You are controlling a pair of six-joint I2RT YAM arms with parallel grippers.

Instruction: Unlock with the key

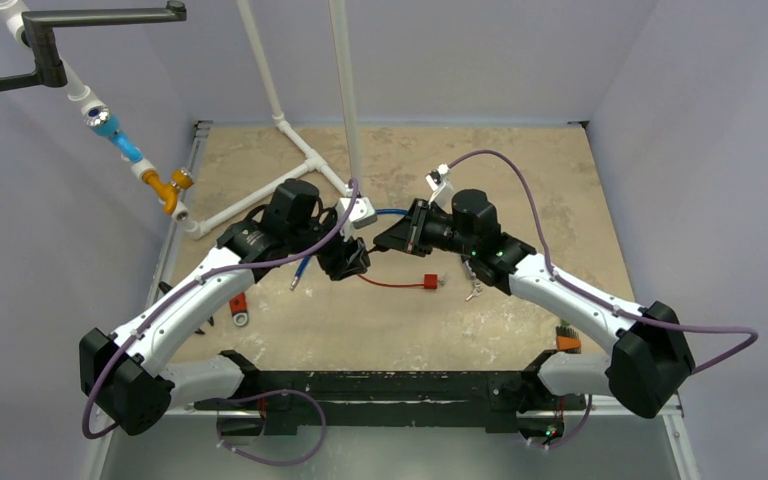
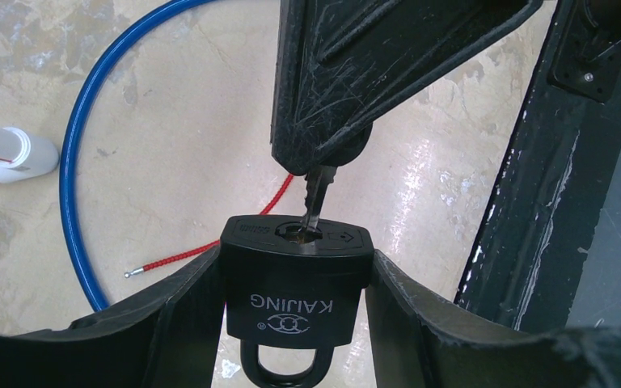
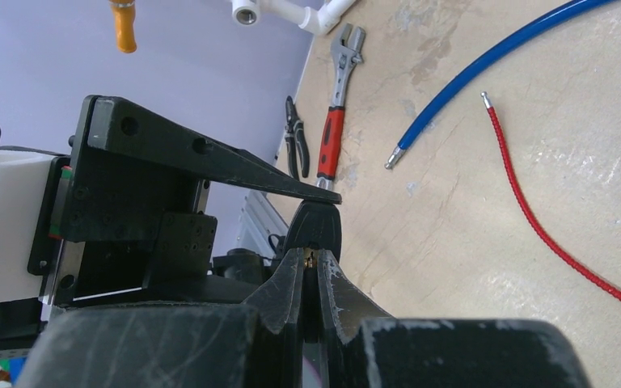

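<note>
A black padlock point(image 2: 295, 279) marked KAIJING is clamped by its sides between the fingers of my left gripper point(image 2: 295, 275), keyhole end facing away and shackle toward the camera. My right gripper point(image 2: 323, 153) comes in nearly level from the right, shut on a small metal key point(image 2: 315, 198) whose tip sits in the keyhole. In the right wrist view the right gripper point(image 3: 314, 263) is pinched shut on the key point(image 3: 310, 257), which shows only as a brass glint, with the padlock point(image 3: 315, 230) just beyond the tips. From above, both grippers point(image 1: 345, 258) point(image 1: 388, 238) meet at mid-table.
A blue cable point(image 2: 77, 162) and a red cable point(image 2: 210, 246) lie on the tabletop below the grippers. A red-handled wrench point(image 3: 335, 129) and pliers point(image 3: 297, 145) lie near the left edge. White PVC pipes point(image 1: 260, 195) cross the back left. A red block point(image 1: 427, 282) lies at the centre.
</note>
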